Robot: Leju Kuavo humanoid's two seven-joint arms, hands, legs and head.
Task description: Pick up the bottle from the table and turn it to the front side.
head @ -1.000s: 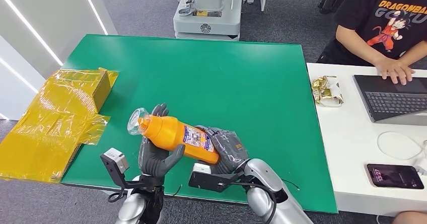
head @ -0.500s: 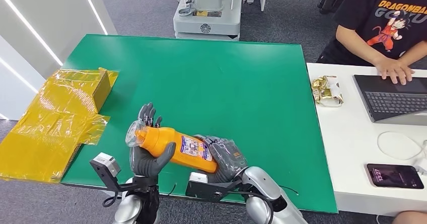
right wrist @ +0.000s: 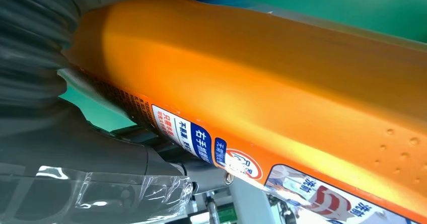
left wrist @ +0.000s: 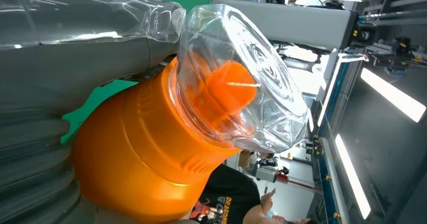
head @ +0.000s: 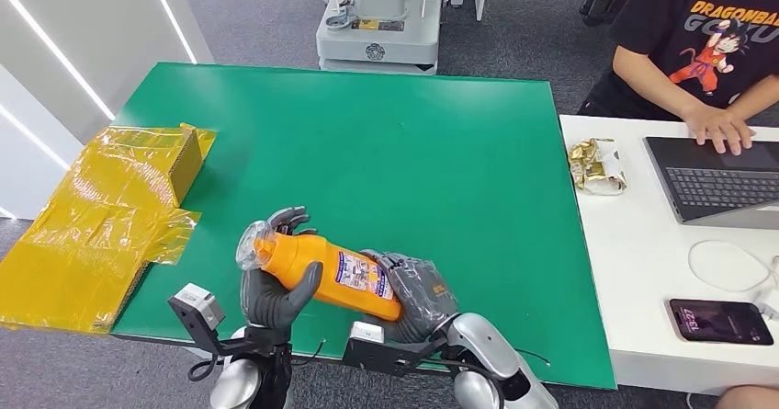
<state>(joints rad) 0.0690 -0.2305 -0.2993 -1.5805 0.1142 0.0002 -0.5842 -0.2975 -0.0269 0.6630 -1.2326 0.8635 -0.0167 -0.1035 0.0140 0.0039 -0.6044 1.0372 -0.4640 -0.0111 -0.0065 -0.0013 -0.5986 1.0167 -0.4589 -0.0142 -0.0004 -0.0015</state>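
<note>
Readable text: a shirt print and a bottle label

The person's black T-shirt [head: 707, 23] at far right carries "DRAGONBALL" in orange letters, cut off at the frame edge, with "GOKU" partly legible beneath it. The orange bottle [head: 321, 264] bears a white and blue label [right wrist: 201, 141] printed with Chinese characters, too small to read with confidence.

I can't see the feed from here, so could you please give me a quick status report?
Both hands, left and right, hold the orange bottle above the green table. Clear cap points left. Nothing in the way.
</note>
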